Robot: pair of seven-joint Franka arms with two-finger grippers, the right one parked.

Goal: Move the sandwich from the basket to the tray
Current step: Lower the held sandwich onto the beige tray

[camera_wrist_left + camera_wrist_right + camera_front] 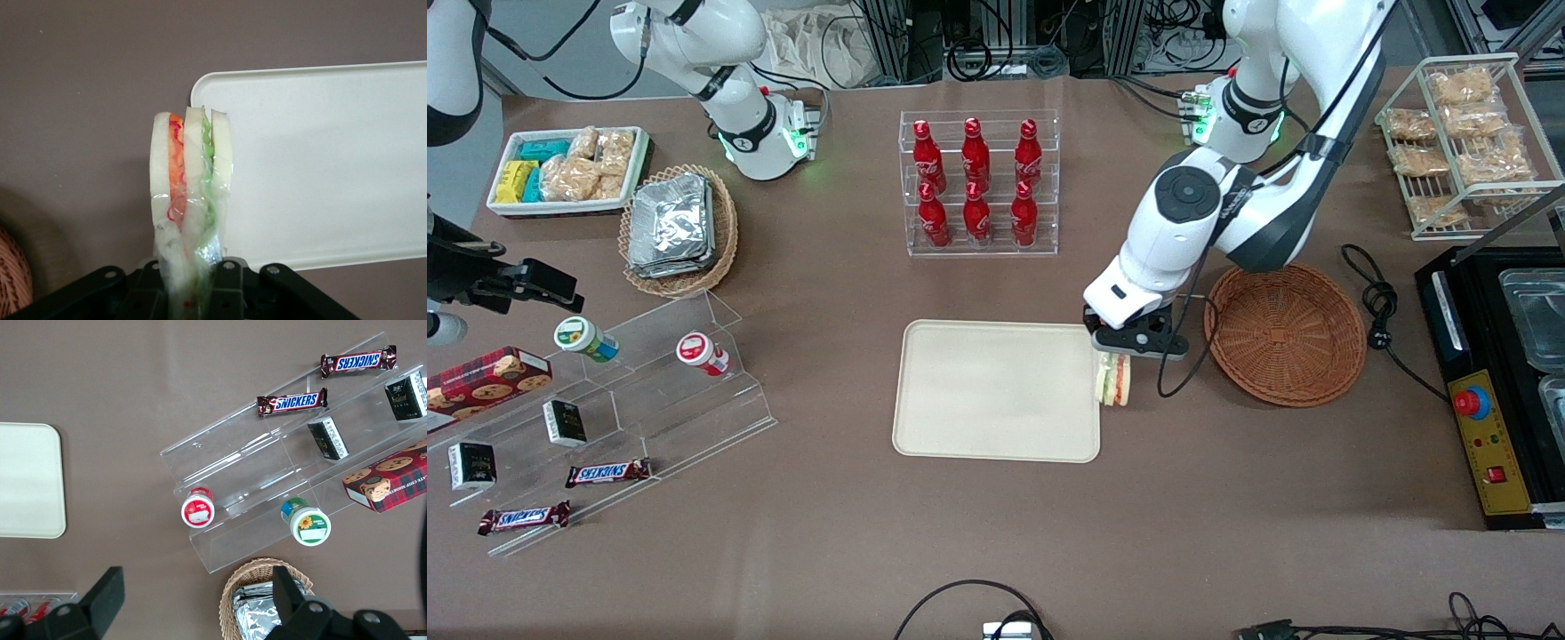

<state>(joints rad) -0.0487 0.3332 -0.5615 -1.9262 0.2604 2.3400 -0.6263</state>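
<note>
Even, bright overhead light; the tray (996,391) glares pale, soft shadows pool under the gripper (1116,354), and the sandwich (190,200) looks slightly blurred close-up.

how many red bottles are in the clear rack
6, in two rows of three in the clear rack: the row farther from the front camera and the nearer row. None seem hidden. The gripper holds the sandwich at the tray edge.

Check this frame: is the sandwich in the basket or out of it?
Out. The gripper holds the sandwich by one end at the tray's edge, between tray and basket; the basket is empty.
</note>
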